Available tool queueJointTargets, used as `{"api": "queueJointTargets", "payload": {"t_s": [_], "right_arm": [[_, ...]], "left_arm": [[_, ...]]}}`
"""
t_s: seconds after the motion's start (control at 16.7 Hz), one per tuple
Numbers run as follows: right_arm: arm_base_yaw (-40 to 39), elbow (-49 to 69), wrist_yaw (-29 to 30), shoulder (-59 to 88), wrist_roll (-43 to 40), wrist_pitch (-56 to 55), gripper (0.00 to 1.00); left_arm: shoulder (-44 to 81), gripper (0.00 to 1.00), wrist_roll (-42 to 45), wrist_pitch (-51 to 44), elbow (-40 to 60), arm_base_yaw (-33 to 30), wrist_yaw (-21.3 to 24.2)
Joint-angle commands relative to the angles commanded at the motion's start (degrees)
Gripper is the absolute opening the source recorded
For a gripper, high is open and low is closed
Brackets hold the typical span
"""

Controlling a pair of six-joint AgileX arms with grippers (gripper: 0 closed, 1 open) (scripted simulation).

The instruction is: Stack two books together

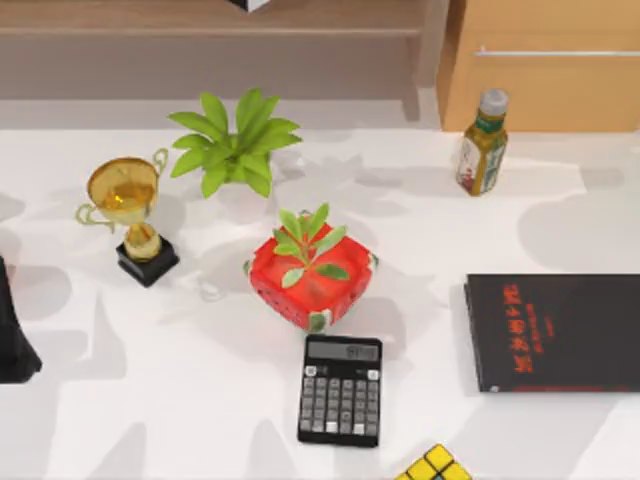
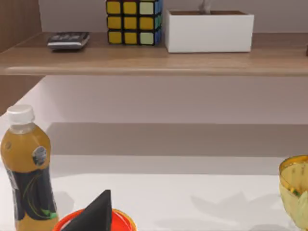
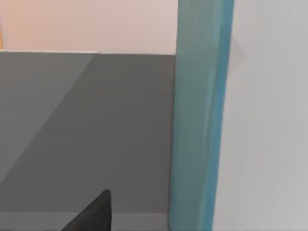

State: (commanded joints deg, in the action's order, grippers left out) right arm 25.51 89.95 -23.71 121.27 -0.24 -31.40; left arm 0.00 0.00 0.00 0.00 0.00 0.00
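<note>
At the table's far left edge, a dark part of the left arm (image 1: 12,335), away from both books. From its wrist camera, one dark tip of the left gripper (image 2: 92,215) seen over a round red object; jaws apart or together, cannot tell. Next to the right, a golden trophy (image 1: 128,212), then a leafy green plant (image 1: 232,150) further back. In the middle, the red pot (image 1: 312,285) with a small plant in it, and just in front of it the calculator (image 1: 340,390). At the front edge, a corner of a puzzle cube (image 1: 436,465). Behind, a juice bottle (image 1: 482,143). On the right side, flat on the table, the black book (image 1: 555,332) (red lettering on the cover), reaching the edge of the view. In the right wrist view, the light blue book (image 3: 198,115) close before the right gripper (image 3: 94,212); jaw state there also cannot tell
</note>
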Motion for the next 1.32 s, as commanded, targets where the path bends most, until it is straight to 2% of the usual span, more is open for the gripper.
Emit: {"api": "queueJointTargets", "payload": {"t_s": [0.3,1.08,1.32], "right_arm": [[-0.2,1.1,0.2,0.7,0.0,0.4,1.00],[-0.2,1.1,0.2,0.7,0.0,0.4,0.02],[-0.2,1.1,0.2,0.7,0.0,0.4,0.00]], "left_arm": [[0.0,1.00,0.0,0.0,0.0,0.0,0.0],[0.0,1.00,0.0,0.0,0.0,0.0,0.0],[0.0,1.00,0.0,0.0,0.0,0.0,0.0]]}}
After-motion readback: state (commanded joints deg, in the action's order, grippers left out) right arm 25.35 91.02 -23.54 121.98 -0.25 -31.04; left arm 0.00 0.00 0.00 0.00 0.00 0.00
